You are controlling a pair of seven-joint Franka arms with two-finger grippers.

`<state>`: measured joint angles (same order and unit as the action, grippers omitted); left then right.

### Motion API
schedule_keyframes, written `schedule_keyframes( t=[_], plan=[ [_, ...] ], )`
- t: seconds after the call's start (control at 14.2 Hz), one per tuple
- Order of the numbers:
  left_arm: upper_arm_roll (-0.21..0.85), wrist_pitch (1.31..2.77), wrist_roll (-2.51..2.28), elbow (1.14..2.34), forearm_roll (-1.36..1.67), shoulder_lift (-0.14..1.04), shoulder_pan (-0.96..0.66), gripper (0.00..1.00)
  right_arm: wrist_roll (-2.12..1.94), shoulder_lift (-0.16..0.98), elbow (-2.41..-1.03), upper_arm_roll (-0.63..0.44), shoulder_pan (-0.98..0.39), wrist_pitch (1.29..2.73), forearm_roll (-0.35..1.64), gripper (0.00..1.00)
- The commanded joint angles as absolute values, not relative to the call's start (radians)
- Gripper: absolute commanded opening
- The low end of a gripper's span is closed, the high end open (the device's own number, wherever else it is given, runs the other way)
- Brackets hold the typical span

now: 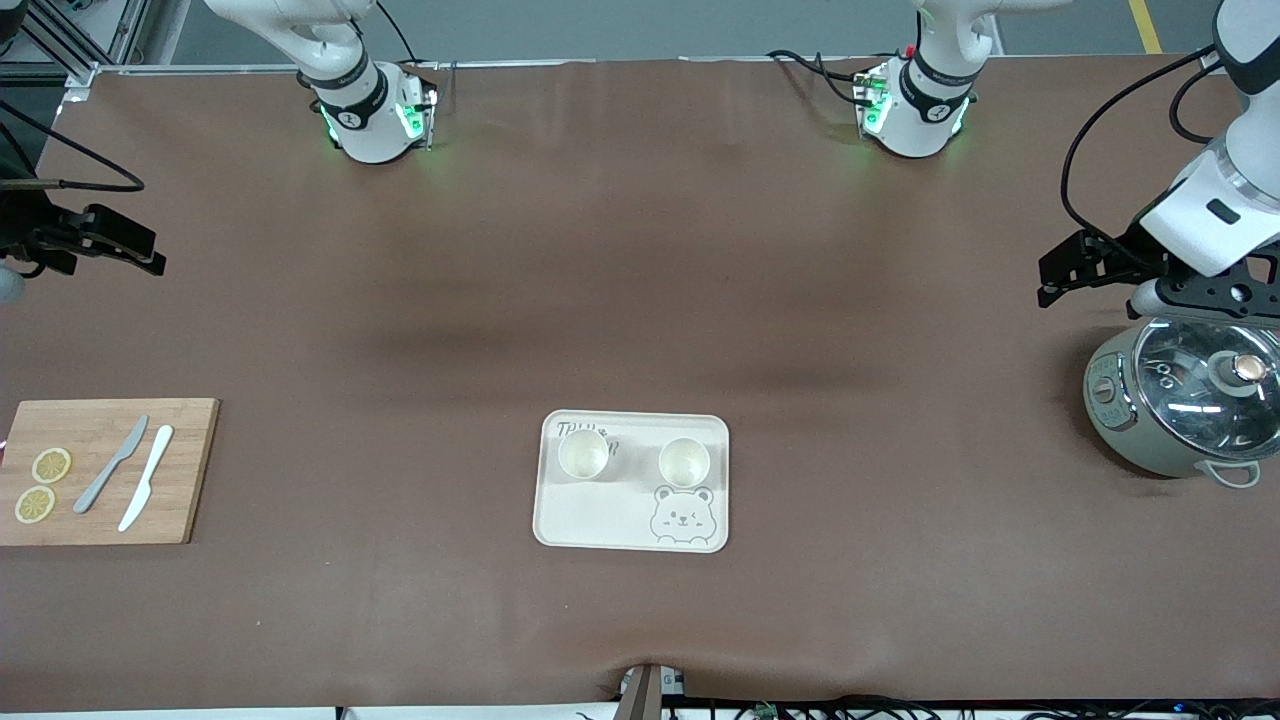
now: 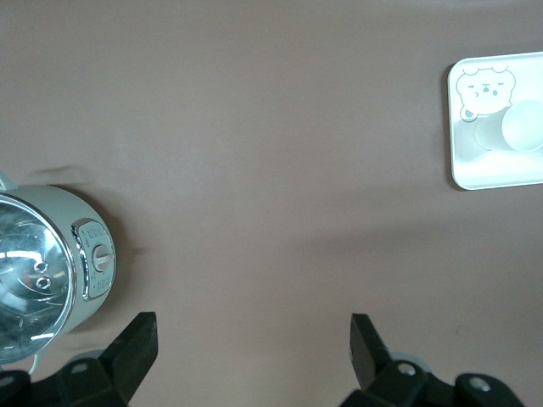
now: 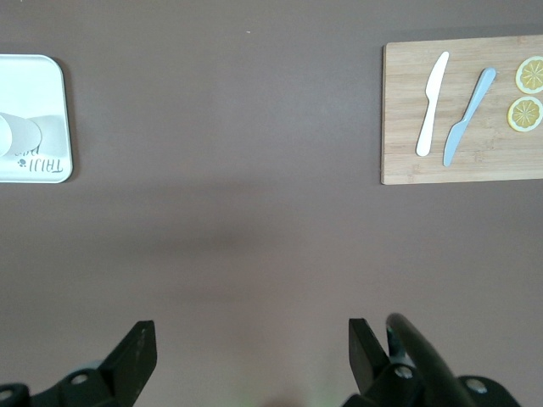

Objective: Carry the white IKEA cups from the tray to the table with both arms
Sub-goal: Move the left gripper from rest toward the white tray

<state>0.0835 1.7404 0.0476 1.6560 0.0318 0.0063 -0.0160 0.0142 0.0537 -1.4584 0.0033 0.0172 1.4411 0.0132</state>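
Two white IKEA cups stand upright on the cream bear-printed tray in the middle of the table, one toward the right arm's end and one toward the left arm's end. My left gripper is open and empty, up over the table beside the cooker. Its wrist view shows bare table between the fingers, with the tray and one cup far off. My right gripper is open and empty over the right arm's end of the table. Its wrist view shows the tray and one cup at the edge.
A grey-green cooker with a glass lid stands at the left arm's end, also in the left wrist view. A wooden board with two knives and two lemon slices lies at the right arm's end, also in the right wrist view.
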Motion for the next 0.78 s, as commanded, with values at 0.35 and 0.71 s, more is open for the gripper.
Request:
schedule_keyframes(
  t=[0.35,0.71],
  plan=[
    [0.091,1.74,0.058,1.617,0.04,0.029,-0.021,1.0,0.003,0.061,-1.45,0.012,0.04,1.437,0.014,1.0],
    [0.092,1.738,0.055,1.612,0.037,0.041,-0.034,1.0,0.002,0.098,-1.445,0.011,0.041,1.44,0.006,1.0]
  ],
)
